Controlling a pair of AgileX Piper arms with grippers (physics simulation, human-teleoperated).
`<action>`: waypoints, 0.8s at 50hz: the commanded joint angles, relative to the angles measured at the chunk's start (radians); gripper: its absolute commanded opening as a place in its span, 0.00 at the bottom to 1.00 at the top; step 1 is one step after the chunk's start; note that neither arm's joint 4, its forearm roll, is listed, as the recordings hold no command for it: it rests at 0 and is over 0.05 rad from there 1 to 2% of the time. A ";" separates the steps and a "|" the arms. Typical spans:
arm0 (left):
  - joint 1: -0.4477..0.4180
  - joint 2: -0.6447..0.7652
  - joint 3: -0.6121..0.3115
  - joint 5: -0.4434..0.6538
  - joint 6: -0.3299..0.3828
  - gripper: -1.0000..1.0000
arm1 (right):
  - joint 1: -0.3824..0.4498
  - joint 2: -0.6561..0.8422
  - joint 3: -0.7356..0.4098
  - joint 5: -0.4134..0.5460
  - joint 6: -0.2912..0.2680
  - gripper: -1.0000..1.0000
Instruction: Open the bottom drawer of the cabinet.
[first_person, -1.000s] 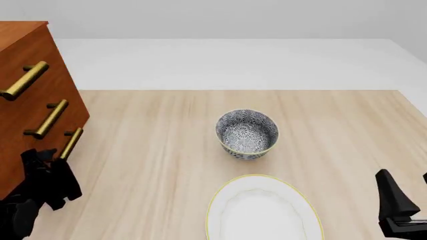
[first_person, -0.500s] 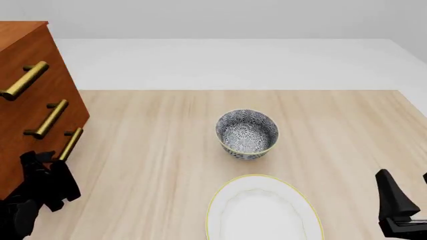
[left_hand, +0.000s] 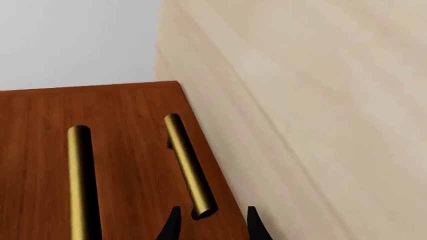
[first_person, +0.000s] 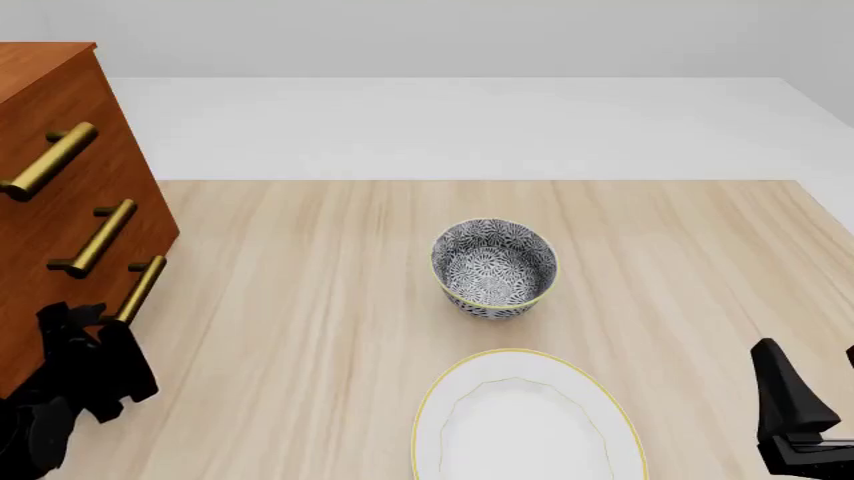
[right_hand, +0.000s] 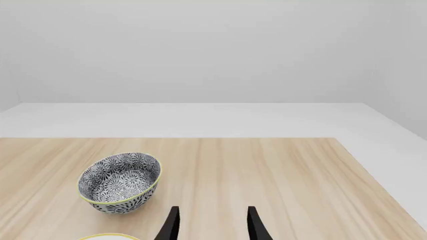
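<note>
The cabinet (first_person: 60, 200) stands at the table's left edge, its three drawers all closed. The bottom drawer (first_person: 150, 246) has a brass bar handle (first_person: 142, 287) nearest the table top. My left gripper (first_person: 91, 320) is open just below that handle's near end. In the left wrist view the handle (left_hand: 188, 164) of the bottom drawer (left_hand: 167, 185) runs away from my left gripper (left_hand: 212, 223). Its near end shows between the two black fingertips, and I see no contact. My right gripper (first_person: 809, 362) is open and empty at the table's right front, and it also shows in the right wrist view (right_hand: 212, 225).
A patterned bowl (first_person: 494, 266) sits mid-table, also in the right wrist view (right_hand: 120, 182). A white plate with a yellow rim (first_person: 430, 400) lies in front of it. The middle drawer's handle (left_hand: 80, 180) runs beside the bottom one. The table top (first_person: 307, 300) reaches the cabinet's foot.
My left gripper has edged slightly left, closer to the cabinet front by the bottom handle. The right arm, bowl and plate have not moved. The drawers stay shut.
</note>
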 joint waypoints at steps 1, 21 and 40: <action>0.019 0.019 -0.026 -0.006 0.014 1.00 | 0.000 0.000 0.000 0.000 -0.001 1.00; 0.021 0.055 -0.059 -0.013 0.023 1.00 | 0.000 0.000 0.000 0.000 0.000 1.00; 0.017 0.034 -0.062 0.003 0.015 0.00 | 0.000 0.000 0.000 0.000 0.000 1.00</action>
